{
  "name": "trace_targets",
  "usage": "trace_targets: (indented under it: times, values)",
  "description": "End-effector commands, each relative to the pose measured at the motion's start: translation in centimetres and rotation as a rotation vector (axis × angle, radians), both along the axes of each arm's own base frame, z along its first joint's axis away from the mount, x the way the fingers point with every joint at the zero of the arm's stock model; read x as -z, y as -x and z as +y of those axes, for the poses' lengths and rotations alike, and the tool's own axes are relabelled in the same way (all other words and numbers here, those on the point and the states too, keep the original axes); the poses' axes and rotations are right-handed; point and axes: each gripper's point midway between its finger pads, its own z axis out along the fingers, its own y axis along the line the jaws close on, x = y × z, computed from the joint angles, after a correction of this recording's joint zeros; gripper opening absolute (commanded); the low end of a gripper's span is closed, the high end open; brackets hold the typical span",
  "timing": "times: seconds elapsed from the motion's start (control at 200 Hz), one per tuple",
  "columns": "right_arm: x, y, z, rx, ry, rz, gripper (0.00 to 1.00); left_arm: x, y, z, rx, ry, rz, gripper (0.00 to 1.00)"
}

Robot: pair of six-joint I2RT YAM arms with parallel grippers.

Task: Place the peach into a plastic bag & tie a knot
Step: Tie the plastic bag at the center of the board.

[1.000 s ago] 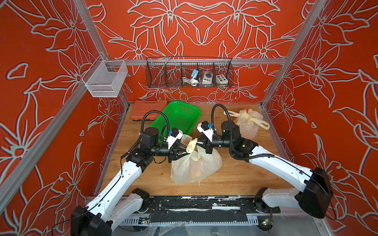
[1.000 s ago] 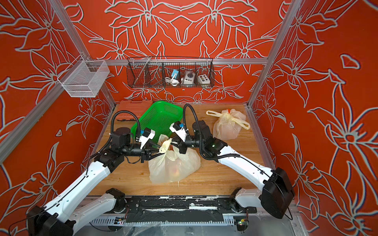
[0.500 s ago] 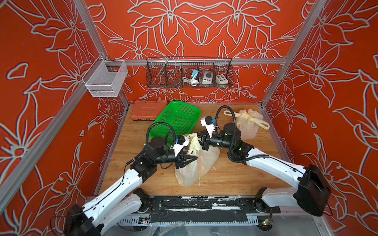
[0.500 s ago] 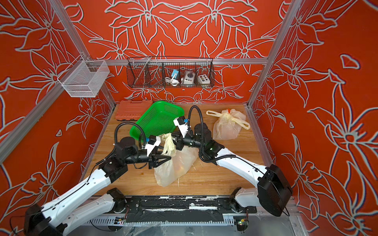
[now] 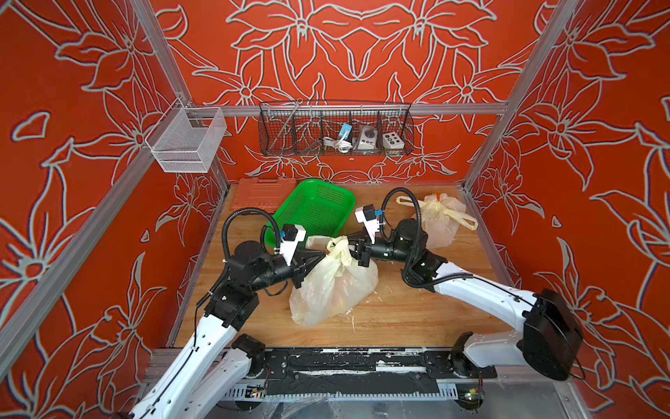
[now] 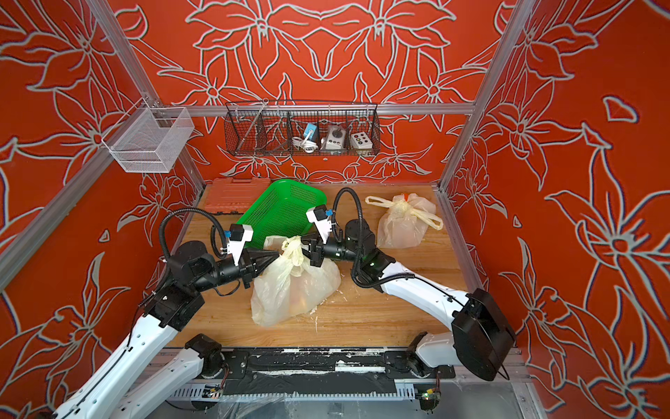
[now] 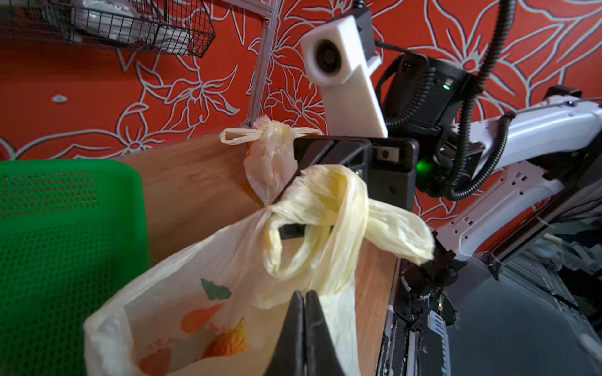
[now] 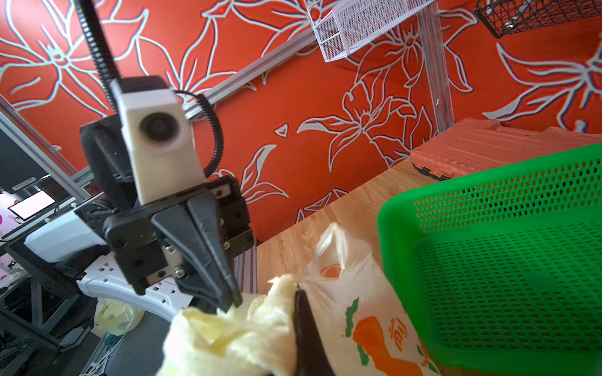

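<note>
Left wrist view: thin yellowish plastic bag (image 7: pixel 182 270) limp, slippery; take twisted handles (image 7: pixel 332 201); right gripper (image 5: pixel 356 250) clamps them; left gripper (image 7: pixel 304 294) closed, hold unclear.

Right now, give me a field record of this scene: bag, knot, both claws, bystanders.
plastic bag: resting on the table, top lifted
handles: looped into a loose knot, not cinched
right claw: shut on the handles
left claw: shut, tips at the handles; pinch unclear
green basket: behind the bag
second bag: tied, at the table's back right
</note>
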Motion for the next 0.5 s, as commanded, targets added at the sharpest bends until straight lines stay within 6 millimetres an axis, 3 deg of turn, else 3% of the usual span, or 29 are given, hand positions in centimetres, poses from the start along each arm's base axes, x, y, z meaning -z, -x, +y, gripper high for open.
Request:
trace_targets:
  times: [0.0,0.055,0.11,0.21,0.265,0.345,0.495]
  values:
    - [-0.1,0.5,0.1,-0.028,-0.027,-0.002,0.0,-0.8,-0.5,-1.0,0.051,0.09,0.141,0.09]
    - [-0.3,0.5,0.1,-0.029,-0.028,-0.005,0.0,-1.0,-0.6,-1.4,0.072,0.111,0.162,0.15]
    - [-0.2,0.3,0.0,-0.017,-0.026,-0.004,0.0,-1.4,-0.3,-1.4,0.084,0.122,0.149,0.28]
    - [-0.4,-0.5,-0.4,0.009,-0.03,0.002,0.0,-2.5,1.9,-1.1,0.134,0.105,0.074,0.45]
    - [-0.7,-0.6,-0.4,0.009,-0.034,-0.003,0.0,-2.3,3.0,-1.0,0.159,0.071,0.062,0.48]
    - [-0.8,-0.5,-0.3,-0.001,-0.033,-0.004,0.0,-1.6,2.5,-0.4,0.11,0.034,0.087,0.46]
    - [-0.7,-0.6,-0.2,-0.006,-0.046,0.008,0.0,-1.3,0.5,-0.7,0.087,0.064,0.166,0.21]
